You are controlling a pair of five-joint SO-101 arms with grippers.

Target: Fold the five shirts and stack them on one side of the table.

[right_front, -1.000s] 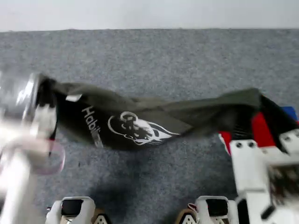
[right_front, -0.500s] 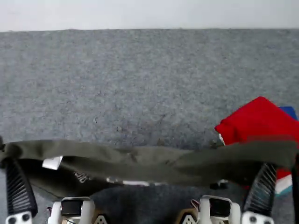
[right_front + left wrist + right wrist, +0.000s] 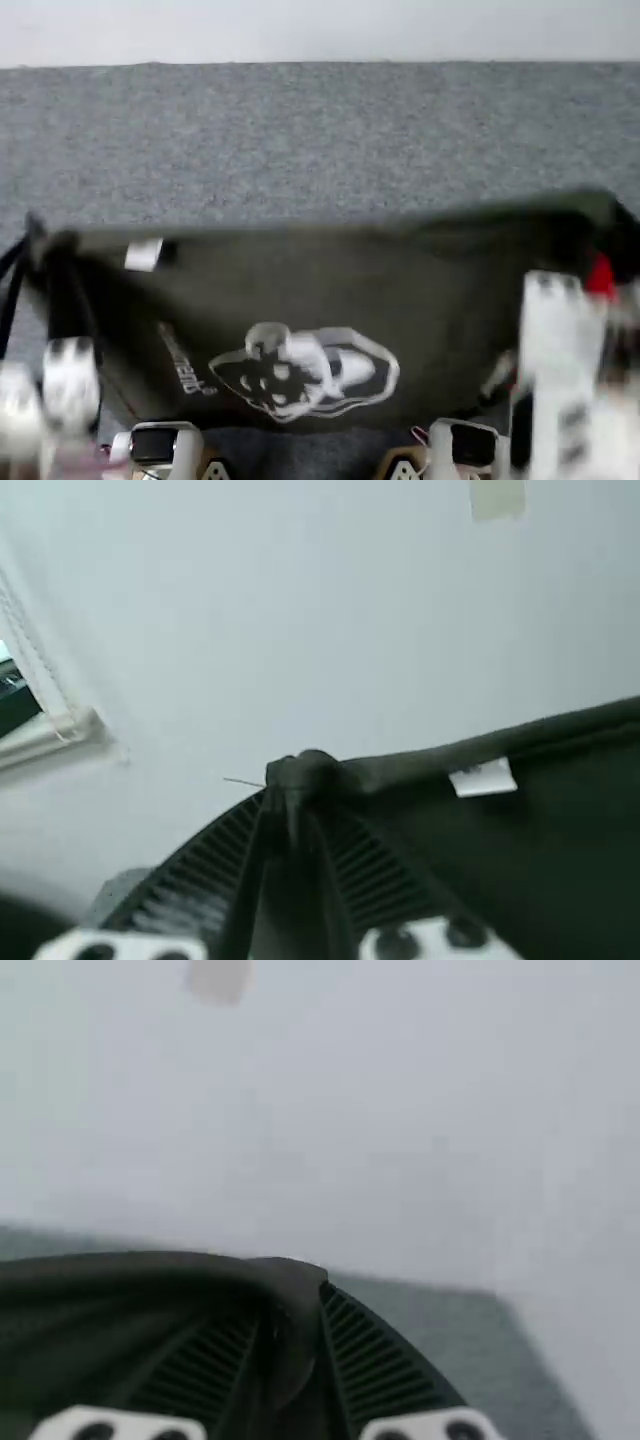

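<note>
A dark olive shirt (image 3: 330, 300) with a white printed figure hangs stretched wide in the air between my two arms, above the grey table (image 3: 320, 130). At the shirt's left top corner my left gripper (image 3: 45, 250) is shut on the cloth, beside the white label (image 3: 143, 254). In the left wrist view the left gripper (image 3: 295, 780) pinches a bunched corner of the shirt (image 3: 530, 830). My right gripper (image 3: 605, 225) is shut on the right top corner. The right wrist view shows the right gripper (image 3: 295, 1280) clamped on the shirt's edge (image 3: 110, 1290).
A red folded shirt (image 3: 600, 275) peeks out behind the held shirt at the right side of the table. The arms' white bases (image 3: 165, 445) stand at the front edge. A pale wall (image 3: 320, 30) runs behind the table.
Both arms have swung the shirt's top edge, so the shirt has opened from a low bunched band into a hanging sheet with its print showing.
</note>
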